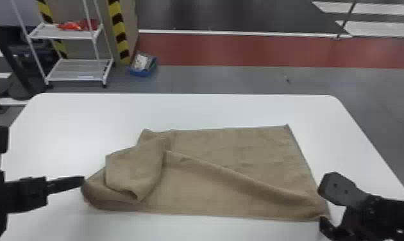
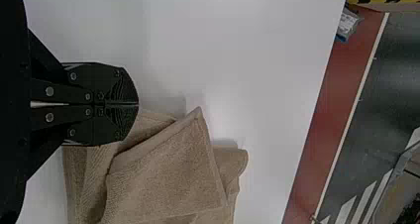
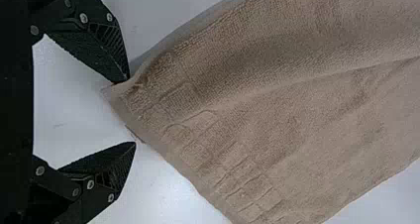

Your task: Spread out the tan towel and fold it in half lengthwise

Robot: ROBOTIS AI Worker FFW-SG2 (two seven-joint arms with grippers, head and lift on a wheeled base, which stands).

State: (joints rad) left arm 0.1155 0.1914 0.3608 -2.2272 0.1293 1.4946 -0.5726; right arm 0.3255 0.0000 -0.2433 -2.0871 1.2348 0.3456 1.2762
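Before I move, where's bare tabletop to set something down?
Widest: white tabletop between the tan towel's far edge and the table's far edge, plus the far-left area. A narrower strip runs between towel and the table's right edge. Crowded: left gripper by the bunched left end, right gripper at the near-right corner.

The towel (image 1: 243, 147) is matt, rough-looking terry cloth; the desk (image 1: 191, 110) looks smooth, with a soft sheen.

I can't read any words, numbers or signs here
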